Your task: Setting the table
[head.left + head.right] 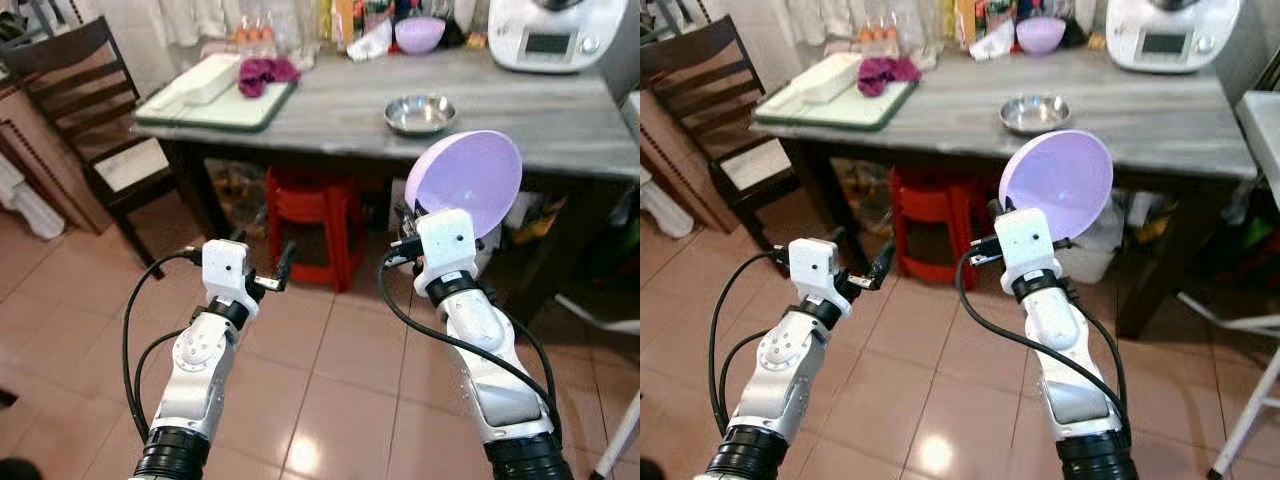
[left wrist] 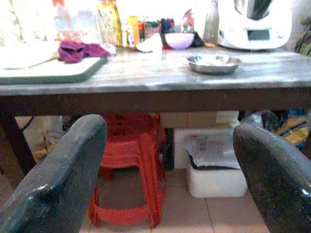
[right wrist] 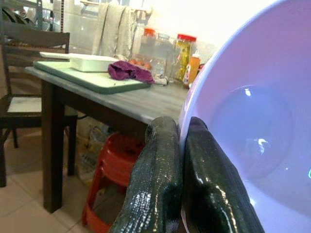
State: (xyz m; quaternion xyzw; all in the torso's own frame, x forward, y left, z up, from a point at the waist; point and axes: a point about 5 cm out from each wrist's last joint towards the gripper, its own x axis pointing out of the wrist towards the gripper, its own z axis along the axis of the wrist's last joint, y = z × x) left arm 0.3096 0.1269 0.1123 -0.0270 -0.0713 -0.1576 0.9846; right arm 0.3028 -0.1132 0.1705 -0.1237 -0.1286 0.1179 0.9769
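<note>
Grey stone-look table (image 1: 560, 125) stands ahead on a tiled kitchen floor, holding a small steel bowl (image 1: 420, 113), a green tray (image 1: 215, 100) and an appliance, with a red stool (image 1: 315, 225) stacked beneath. Raised before the table edge, the right gripper (image 3: 181, 160) pinches the rim of a lilac bowl (image 1: 465, 180) — tilted steeply, its hollow facing the camera. The left gripper (image 1: 278, 272) hovers low with fingers apart, empty. A good placement likely means stepping closer, levelling the bowl, and lowering it onto bare tabletop beside the steel bowl.
</note>
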